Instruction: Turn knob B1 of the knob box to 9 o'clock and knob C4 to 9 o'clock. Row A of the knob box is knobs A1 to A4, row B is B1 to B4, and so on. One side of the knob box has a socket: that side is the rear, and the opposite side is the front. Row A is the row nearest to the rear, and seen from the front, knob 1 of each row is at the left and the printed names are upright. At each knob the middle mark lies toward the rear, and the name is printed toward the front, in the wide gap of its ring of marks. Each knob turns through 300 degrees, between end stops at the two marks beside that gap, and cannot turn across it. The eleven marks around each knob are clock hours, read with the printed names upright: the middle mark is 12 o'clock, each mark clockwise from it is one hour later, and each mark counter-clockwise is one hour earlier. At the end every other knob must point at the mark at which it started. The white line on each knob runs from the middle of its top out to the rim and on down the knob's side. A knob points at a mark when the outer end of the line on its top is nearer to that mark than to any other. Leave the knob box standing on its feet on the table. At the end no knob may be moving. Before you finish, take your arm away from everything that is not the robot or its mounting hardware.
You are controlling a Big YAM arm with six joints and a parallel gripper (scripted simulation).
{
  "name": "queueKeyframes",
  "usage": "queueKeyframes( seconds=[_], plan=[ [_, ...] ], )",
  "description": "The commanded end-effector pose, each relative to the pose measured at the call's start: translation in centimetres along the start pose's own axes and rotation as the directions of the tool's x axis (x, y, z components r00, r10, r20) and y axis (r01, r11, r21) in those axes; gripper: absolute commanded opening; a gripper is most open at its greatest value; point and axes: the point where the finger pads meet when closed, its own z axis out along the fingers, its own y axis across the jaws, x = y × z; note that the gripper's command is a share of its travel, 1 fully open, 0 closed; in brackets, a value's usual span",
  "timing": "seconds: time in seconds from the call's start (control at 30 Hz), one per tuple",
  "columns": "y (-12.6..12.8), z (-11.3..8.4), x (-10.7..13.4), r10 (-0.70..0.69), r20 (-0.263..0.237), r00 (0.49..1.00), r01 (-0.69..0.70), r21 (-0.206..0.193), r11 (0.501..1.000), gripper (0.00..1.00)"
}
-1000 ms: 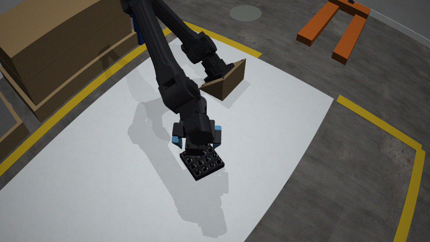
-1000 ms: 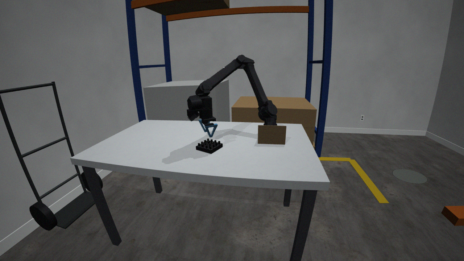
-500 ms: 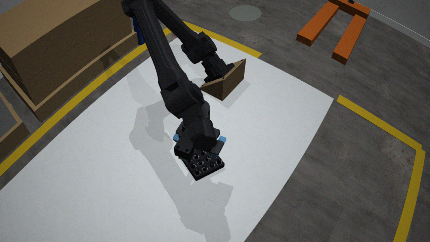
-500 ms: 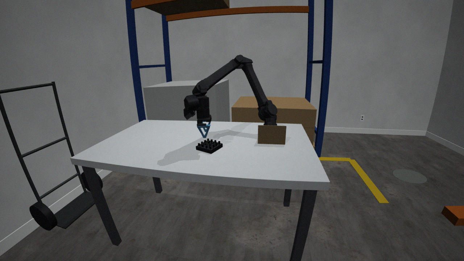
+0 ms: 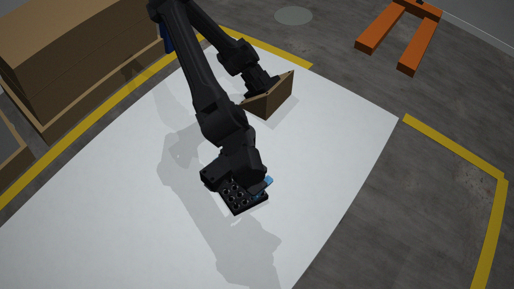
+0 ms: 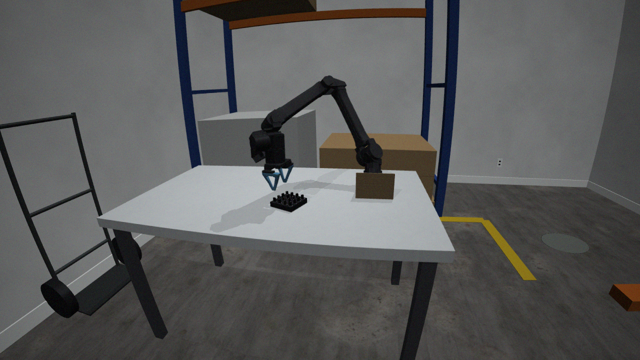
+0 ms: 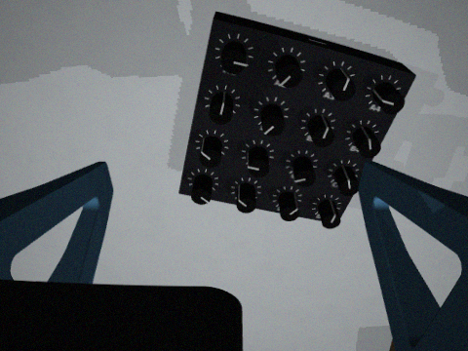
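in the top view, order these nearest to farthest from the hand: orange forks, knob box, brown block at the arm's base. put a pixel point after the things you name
1. knob box [image 5: 239,202] [image 6: 287,203] [image 7: 288,140], right below
2. brown block [image 5: 279,96] [image 6: 375,185], farther up the picture
3. orange forks [image 5: 380,28] [image 6: 628,297], on the floor, upper right

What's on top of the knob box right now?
Sixteen knobs in four rows stand on the knob box. The wrist view shows them all; in the top view, the arm covers some. Several printed names are too blurred to read.

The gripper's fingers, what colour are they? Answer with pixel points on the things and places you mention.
The gripper's fingers [image 6: 273,182] are blue, clearest in the exterior view.
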Motion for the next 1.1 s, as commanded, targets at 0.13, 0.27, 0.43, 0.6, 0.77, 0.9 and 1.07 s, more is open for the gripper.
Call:
queueKeyframes(
  seconds=[0.13, 0.27, 0.43, 0.6, 0.77, 0.9, 1.07],
  plan=[
    [2.4, -1.8, -1.1, 0.233, 0.023, 0.972, -0.232, -0.018, 0.972, 1.0],
    [2.4, -1.7, -1.2, 0.246, 0.021, 0.969, -0.246, -0.017, 0.969, 1.0],
    [1.3, -0.5, -0.6, 0.249, 0.005, 0.969, -0.249, 0.003, 0.969, 0.18],
    [1.3, -0.6, -0.7, 0.25, 0.006, 0.968, -0.25, 0.001, 0.968, 0.18],
    [1.3, -0.6, -0.7, 0.249, 0.006, 0.969, -0.249, 0.001, 0.969, 0.18],
    [1.3, -0.6, -0.7, 0.247, 0.006, 0.969, -0.247, 0.001, 0.969, 0.18],
    [1.3, -0.6, -0.7, 0.247, 0.006, 0.969, -0.247, 0.001, 0.969, 0.18]
  ],
)
